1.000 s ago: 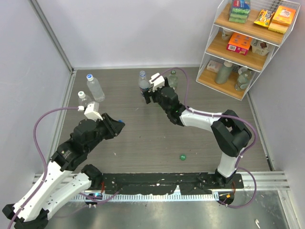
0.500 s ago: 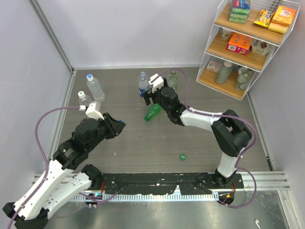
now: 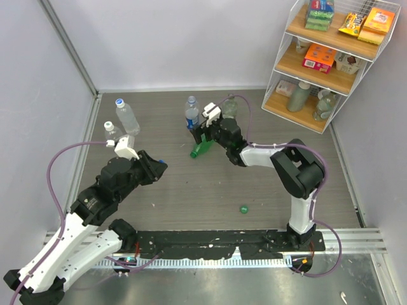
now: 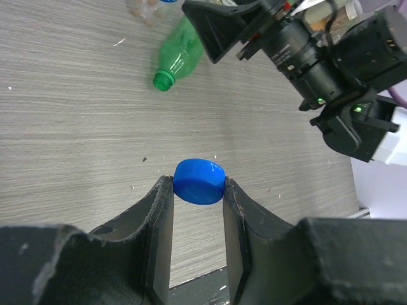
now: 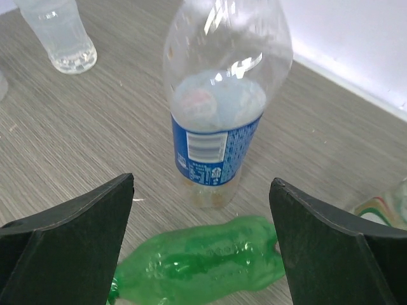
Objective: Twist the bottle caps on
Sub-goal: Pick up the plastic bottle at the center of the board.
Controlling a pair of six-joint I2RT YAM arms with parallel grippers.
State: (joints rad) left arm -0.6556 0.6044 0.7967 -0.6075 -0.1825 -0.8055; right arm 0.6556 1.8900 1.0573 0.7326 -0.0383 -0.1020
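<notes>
One green bottle lies on its side on the table, its capped neck turned toward the left arm. Directly behind the green bottle, on its far side, the blue-label bottle stands upright. The right gripper is positioned at the green bottle with its fingers spread wide and gripping nothing. In the wrist view the bottle body lies low between them, and contact cannot be confirmed. The left gripper sits well apart from the green bottle, on its neck side, with its fingers narrow and clamped across the rim of the blue cap. The green cap rests on the table well apart from the green bottle, on the near side toward the arm bases.
</notes>
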